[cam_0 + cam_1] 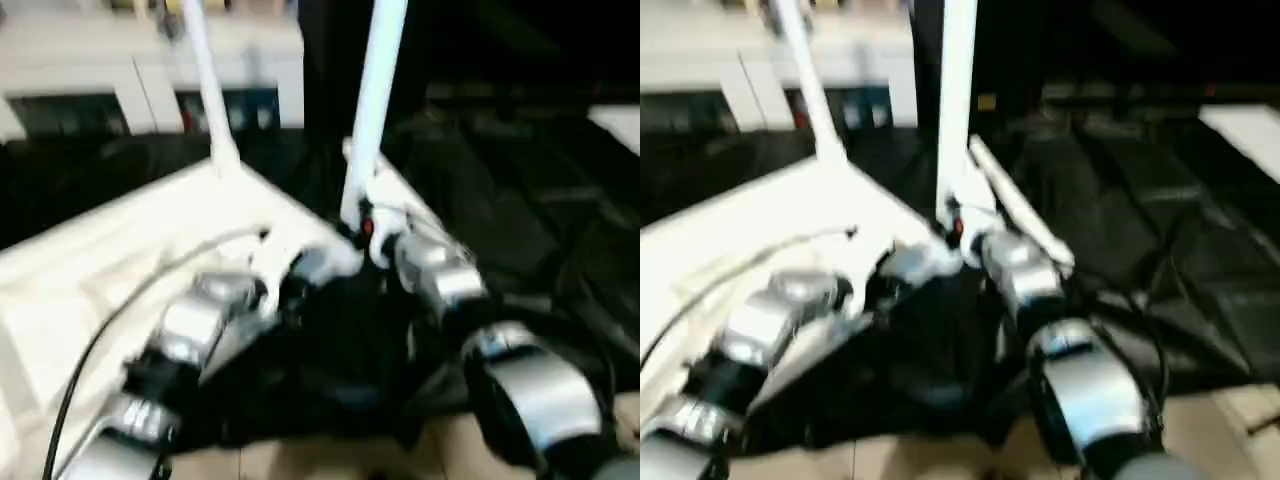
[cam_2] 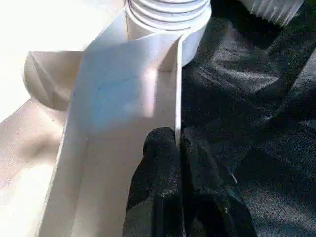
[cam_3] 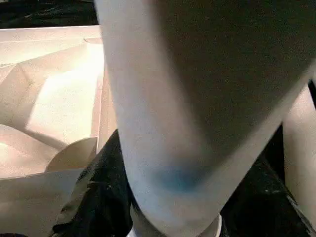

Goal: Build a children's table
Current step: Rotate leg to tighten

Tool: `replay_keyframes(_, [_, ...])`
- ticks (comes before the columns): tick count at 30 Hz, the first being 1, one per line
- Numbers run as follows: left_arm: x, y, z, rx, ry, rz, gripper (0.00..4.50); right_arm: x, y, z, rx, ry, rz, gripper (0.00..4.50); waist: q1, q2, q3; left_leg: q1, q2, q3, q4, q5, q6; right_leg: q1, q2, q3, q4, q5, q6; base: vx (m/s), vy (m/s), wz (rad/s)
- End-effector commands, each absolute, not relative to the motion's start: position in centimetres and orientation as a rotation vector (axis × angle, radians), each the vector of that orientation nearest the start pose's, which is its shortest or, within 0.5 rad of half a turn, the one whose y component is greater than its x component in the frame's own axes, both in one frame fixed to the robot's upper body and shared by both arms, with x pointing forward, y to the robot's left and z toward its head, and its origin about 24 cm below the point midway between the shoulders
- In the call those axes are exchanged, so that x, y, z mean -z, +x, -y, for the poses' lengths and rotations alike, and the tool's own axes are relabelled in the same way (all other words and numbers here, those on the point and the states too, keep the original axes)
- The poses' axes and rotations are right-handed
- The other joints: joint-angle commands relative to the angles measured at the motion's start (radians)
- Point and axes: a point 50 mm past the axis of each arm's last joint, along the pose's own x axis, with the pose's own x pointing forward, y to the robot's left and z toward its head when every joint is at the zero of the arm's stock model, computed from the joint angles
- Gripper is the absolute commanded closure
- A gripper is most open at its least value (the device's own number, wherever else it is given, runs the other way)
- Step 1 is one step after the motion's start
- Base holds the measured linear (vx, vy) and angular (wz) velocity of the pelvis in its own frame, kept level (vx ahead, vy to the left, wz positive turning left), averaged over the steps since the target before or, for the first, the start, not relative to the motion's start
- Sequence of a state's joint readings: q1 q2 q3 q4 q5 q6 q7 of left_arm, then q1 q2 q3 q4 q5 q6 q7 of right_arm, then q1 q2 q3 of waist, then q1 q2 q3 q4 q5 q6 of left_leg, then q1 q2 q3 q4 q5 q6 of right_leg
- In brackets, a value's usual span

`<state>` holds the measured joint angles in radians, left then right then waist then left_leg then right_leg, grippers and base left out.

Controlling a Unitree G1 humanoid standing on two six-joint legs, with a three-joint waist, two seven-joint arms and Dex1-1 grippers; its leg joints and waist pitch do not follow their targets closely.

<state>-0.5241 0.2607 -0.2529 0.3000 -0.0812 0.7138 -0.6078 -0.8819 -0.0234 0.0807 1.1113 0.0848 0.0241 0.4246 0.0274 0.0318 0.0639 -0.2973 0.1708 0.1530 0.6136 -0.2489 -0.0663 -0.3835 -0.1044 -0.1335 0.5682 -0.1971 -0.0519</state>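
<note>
While the left gripper (image 2: 177,148) pinches the thin side wall of the upturned tabletop (image 1: 110,260) on the black-draped table (image 1: 1140,230), the right gripper (image 1: 372,232) clasps the near leg (image 1: 375,100) standing in its corner socket. A skewed push could jam the leg's thread or tip the top. Another leg (image 1: 210,90) stands further left; a white cabinet (image 1: 120,70) lies beyond.

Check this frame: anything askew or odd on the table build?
The far leg leans left while the near leg stands nearly straight. The tabletop lies upside down, as assembly needs. Left gripper pinches its rim.
</note>
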Motion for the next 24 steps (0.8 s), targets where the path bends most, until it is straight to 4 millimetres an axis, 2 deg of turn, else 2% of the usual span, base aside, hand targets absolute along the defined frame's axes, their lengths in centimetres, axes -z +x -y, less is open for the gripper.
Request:
replay_keyframes(1, [-7.4,32.7,-10.4,0.755,0.206,-0.499,4.50,-0.1,33.7,4.8,-0.720,-0.011,-0.571,2.61,-0.011,0.011,-0.040,0.002,0.039,-0.027,-0.098,-0.473,0.018,0.024,-0.061,0.028,-0.111,-0.611,-0.005,0.000,0.000,0.00])
replay_keyframes(2, [-7.4,32.7,-10.6,0.757,0.207,-0.503,4.50,-0.3,33.8,4.6,-0.718,-0.011,-0.569,2.61,-0.011,0.014,-0.042,0.004,0.040,-0.027,-0.098,-0.460,0.021,0.025,-0.063,0.025,-0.114,-0.603,0.001,0.000,0.000,0.00])
replay_keyframes(4, [-7.4,32.7,-10.7,0.760,0.205,-0.504,4.50,-0.3,33.8,4.5,-0.719,-0.011,-0.568,2.61,-0.010,0.016,-0.044,-0.001,0.041,-0.027,-0.102,-0.433,0.024,0.029,-0.064,0.021,-0.113,-0.567,-0.009,0.000,0.000,0.00])
replay_keyframes(6, [-7.4,32.5,-10.8,0.769,0.204,-0.504,4.50,-0.5,33.8,4.2,-0.732,0.008,-0.571,2.61,-0.010,0.017,-0.040,0.000,0.042,-0.028,-0.103,-0.440,0.019,0.026,-0.064,0.016,-0.116,-0.572,-0.009,0.000,0.000,0.00])
replay_keyframes(7, [-7.4,32.4,-10.9,0.782,0.205,-0.502,4.50,-0.6,33.9,4.1,-0.737,0.017,-0.569,2.61,-0.012,0.018,-0.040,-0.003,0.043,-0.031,-0.105,-0.449,0.016,0.029,-0.064,0.013,-0.116,-0.575,-0.004,0.000,0.000,0.00])
replay_keyframes(9, [-7.4,32.2,-11.0,0.808,0.210,-0.497,4.50,-0.8,34.0,4.0,-0.738,0.016,-0.562,2.05,-0.016,0.019,-0.038,-0.007,0.045,-0.034,-0.108,-0.462,0.012,0.029,-0.064,0.012,-0.115,-0.571,-0.003,0.000,0.000,0.00])
replay_keyframes(10, [-7.5,32.1,-11.0,0.825,0.215,-0.491,4.50,-1.0,34.1,3.9,-0.741,0.018,-0.556,2.05,-0.017,0.020,-0.040,-0.003,0.047,-0.035,-0.108,-0.472,0.009,0.028,-0.067,0.013,-0.114,-0.572,-0.006,0.000,0.000,0.00])
replay_keyframes(12, [-7.5,31.8,-11.1,0.845,0.213,-0.495,4.50,-1.4,34.4,3.8,-0.753,0.019,-0.540,1.81,-0.023,0.018,-0.040,-0.011,0.047,-0.037,-0.110,-0.461,0.010,0.030,-0.069,0.018,-0.110,-0.559,-0.017,0.000,0.000,0.00])
replay_keyframes(13, [-7.6,31.7,-11.2,0.859,0.220,-0.492,4.50,-1.7,34.5,3.8,-0.756,0.017,-0.531,1.74,-0.024,0.020,-0.042,-0.012,0.049,-0.038,-0.111,-0.453,0.008,0.032,-0.070,0.021,-0.104,-0.542,-0.027,0.000,0.000,0.00])
replay_keyframes(15, [-7.6,31.5,-11.3,0.880,0.228,-0.491,4.50,-2.1,34.7,3.7,-0.769,0.015,-0.516,1.52,-0.025,0.021,-0.045,-0.024,0.052,-0.036,-0.113,-0.409,0.011,0.035,-0.071,0.034,-0.091,-0.480,-0.070,0.000,0.000,0.00])
replay_keyframes(17, [-7.6,31.4,-11.4,0.896,0.234,-0.488,4.50,-2.4,34.9,3.7,-0.780,0.015,-0.502,1.42,-0.022,0.019,-0.047,-0.024,0.052,-0.029,-0.112,-0.361,0.011,0.033,-0.072,0.045,-0.084,-0.430,-0.106,0.000,0.000,0.00])
replay_keyframes(18, [-7.7,31.2,-11.5,0.908,0.235,-0.490,4.50,-3.0,35.2,3.6,-0.795,0.014,-0.483,1.29,-0.018,0.019,-0.052,-0.026,0.054,-0.027,-0.111,-0.323,0.010,0.035,-0.072,0.050,-0.075,-0.376,-0.137,0.000,0.000,0.00])
replay_keyframes(19, [-7.7,31.1,-11.6,0.915,0.235,-0.492,4.50,-3.3,35.3,3.6,-0.805,0.014,-0.470,1.21,-0.017,0.018,-0.060,-0.035,0.057,-0.025,-0.109,-0.257,0.013,0.041,-0.072,0.055,-0.060,-0.289,-0.169,0.000,0.000,0.00])
replay_keyframes(20, [-7.9,30.6,-11.7,0.969,0.238,-0.475,4.50,-4.2,35.7,3.6,-0.847,0.008,-0.435,1.21,-0.014,0.016,-0.064,-0.039,0.054,-0.020,-0.105,-0.212,0.030,0.041,-0.069,0.056,-0.053,-0.237,-0.192,0.000,0.000,0.00])
replay_keyframes(21, [-7.9,30.5,-11.8,0.971,0.238,-0.477,4.50,-4.3,35.7,3.6,-0.858,0.004,-0.428,1.06,-0.015,0.014,-0.064,-0.044,0.053,-0.019,-0.104,-0.201,0.039,0.042,-0.068,0.057,-0.051,-0.235,-0.198,0.000,0.000,0.00])
replay_keyframes(22, [-7.9,30.5,-11.8,0.975,0.237,-0.480,4.50,-4.4,35.7,3.6,-0.869,0.000,-0.421,0.90,-0.015,0.015,-0.063,-0.044,0.051,-0.015,-0.102,-0.194,0.043,0.039,-0.066,0.058,-0.051,-0.242,-0.204,0.000,0.000,0.00])
replay_keyframes(24, [-7.9,30.3,-12.1,0.993,0.235,-0.481,4.50,-5.1,35.8,3.8,-0.937,-0.031,-0.390,0.76,-0.005,0.010,-0.068,-0.031,0.048,-0.001,-0.090,-0.146,0.057,0.024,-0.063,0.067,-0.047,-0.211,-0.237,0.061,-0.051,0.20])
